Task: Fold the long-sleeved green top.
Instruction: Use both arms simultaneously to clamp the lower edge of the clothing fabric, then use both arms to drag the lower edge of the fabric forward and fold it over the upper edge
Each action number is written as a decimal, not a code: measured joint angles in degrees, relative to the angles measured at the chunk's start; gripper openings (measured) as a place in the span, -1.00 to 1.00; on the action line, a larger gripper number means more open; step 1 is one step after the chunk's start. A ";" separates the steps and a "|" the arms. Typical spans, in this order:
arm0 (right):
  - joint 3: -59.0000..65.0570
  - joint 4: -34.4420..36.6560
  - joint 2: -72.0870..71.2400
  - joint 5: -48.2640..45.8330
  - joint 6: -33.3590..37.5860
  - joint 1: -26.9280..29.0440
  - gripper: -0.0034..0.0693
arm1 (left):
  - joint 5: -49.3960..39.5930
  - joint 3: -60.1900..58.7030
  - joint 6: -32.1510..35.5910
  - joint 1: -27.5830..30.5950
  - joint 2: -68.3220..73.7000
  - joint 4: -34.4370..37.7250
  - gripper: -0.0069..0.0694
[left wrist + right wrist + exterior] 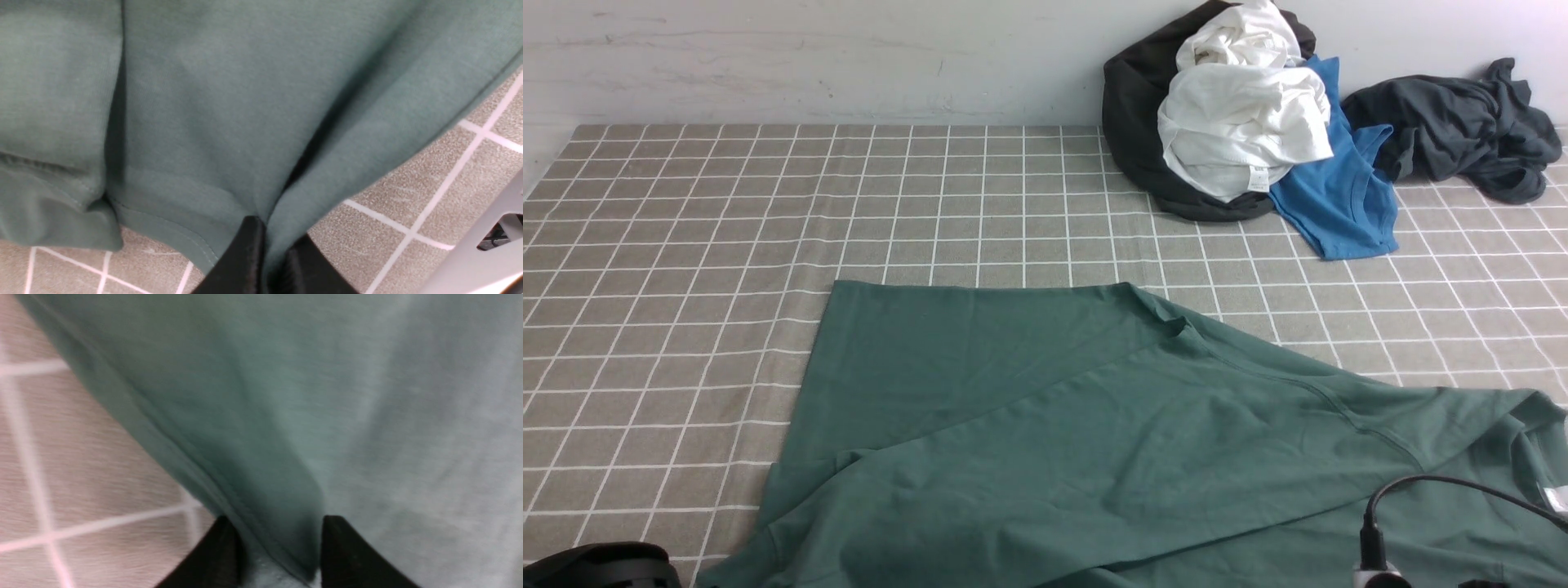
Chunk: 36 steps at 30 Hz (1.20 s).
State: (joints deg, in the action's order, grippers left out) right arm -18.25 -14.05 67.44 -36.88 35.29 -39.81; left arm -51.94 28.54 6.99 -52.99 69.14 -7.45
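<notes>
The green long-sleeved top [1045,425] lies spread over the near half of the checked tablecloth, one part folded across the body, its near edge running out of the front view. My left gripper [271,245] is shut on a pinch of the top [229,102] close to a stitched hem, just above the cloth. My right gripper [278,535] is open, its two black fingers apart and straddling a raised fold at the edge of the top [327,396]. In the front view only a bit of each arm shows at the bottom corners.
A heap of clothes sits at the far right against the wall: a white garment [1241,122] on a black one [1131,122], a bright blue t-shirt [1339,196] and a dark grey garment [1454,122]. Checked tablecloth [768,204] covers the table.
</notes>
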 joint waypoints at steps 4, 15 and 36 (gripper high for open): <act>-2.23 -0.06 0.05 -2.30 -0.01 0.00 -0.47 | -0.05 0.00 0.00 0.00 0.00 0.00 -0.79; -16.19 0.20 0.95 -14.87 1.22 2.72 -0.87 | -7.22 8.20 -0.31 5.62 0.00 -4.93 -0.77; -69.53 25.43 42.21 -24.04 19.19 30.45 -0.87 | -2.60 58.56 25.24 39.66 38.71 0.79 -0.76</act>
State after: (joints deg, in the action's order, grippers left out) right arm -87.78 11.37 109.65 -60.91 54.48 -9.36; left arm -54.54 87.10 32.23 -13.33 107.85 -6.65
